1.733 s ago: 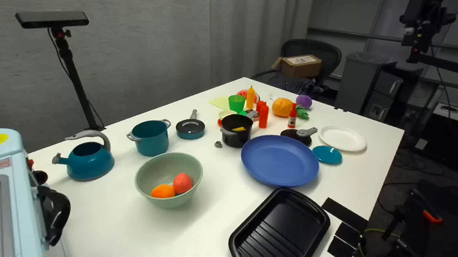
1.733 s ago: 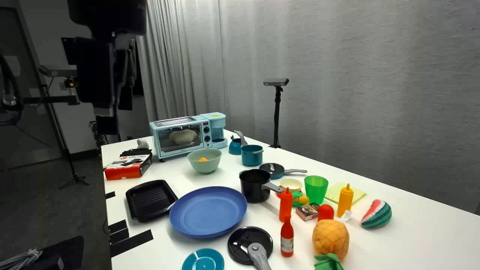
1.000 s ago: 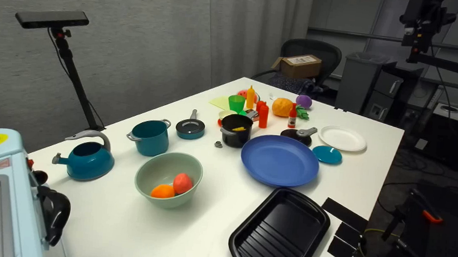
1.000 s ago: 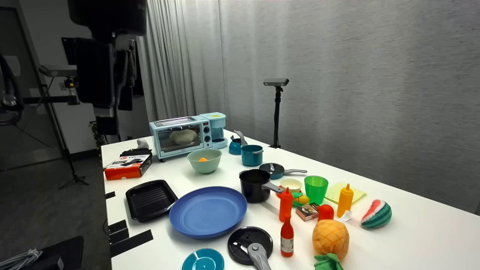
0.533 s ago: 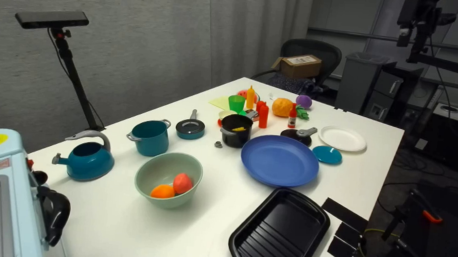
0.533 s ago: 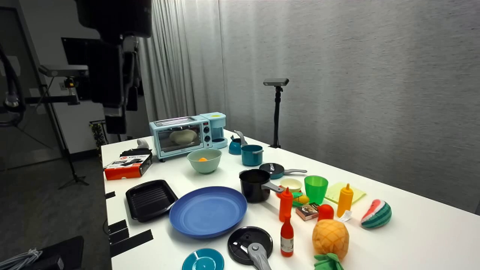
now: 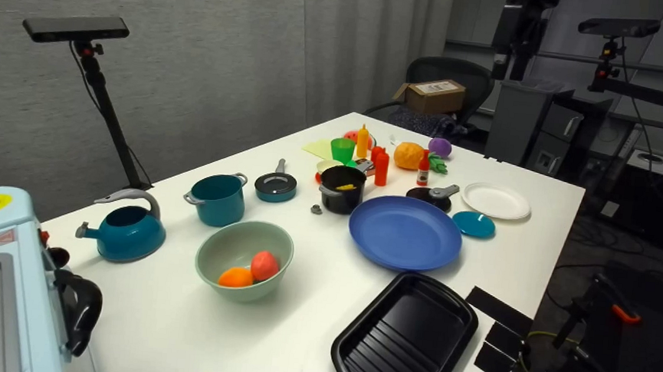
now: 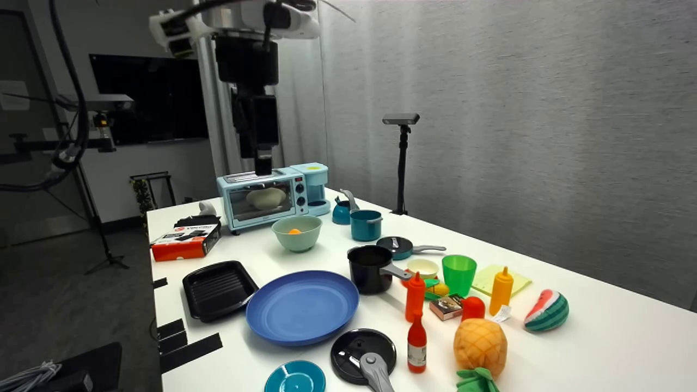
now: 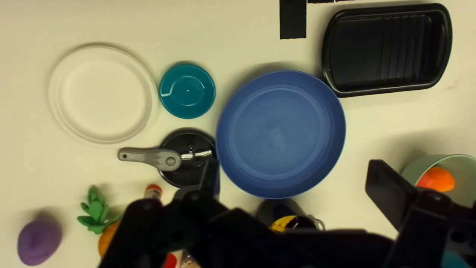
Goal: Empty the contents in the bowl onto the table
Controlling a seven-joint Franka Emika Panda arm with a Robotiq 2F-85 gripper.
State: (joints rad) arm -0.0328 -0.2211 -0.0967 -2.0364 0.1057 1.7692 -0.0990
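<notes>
The pale mint-green bowl (image 7: 255, 294) stands upright on the white table (image 7: 178, 333) in both exterior views (image 8: 297, 243). It holds an orange piece (image 7: 235, 277) and a red piece (image 7: 265, 265). In the wrist view the bowl (image 9: 420, 168) is at the right edge, partly hidden by a finger, with the orange piece (image 9: 444, 180) and red piece (image 9: 427, 179) visible in it. My gripper (image 9: 295, 173) is open and empty, high above the table, over the blue plate's lower edge in the wrist view. It also shows in both exterior views (image 7: 509, 70) (image 8: 263, 163), apart from the bowl.
A blue plate (image 7: 405, 232) and a black ribbed tray (image 7: 408, 334) lie beside the bowl. A teal pot (image 7: 219, 199), teal kettle (image 7: 131, 232) and light-blue toaster oven (image 8: 261, 201) stand near it. A black pot (image 8: 370, 269) and several toy foods stand farther along.
The arm and gripper have moved over the table, leftward in one view and rightward with more of the arm showing in another. The bowl, its contents and the other objects have not moved.
</notes>
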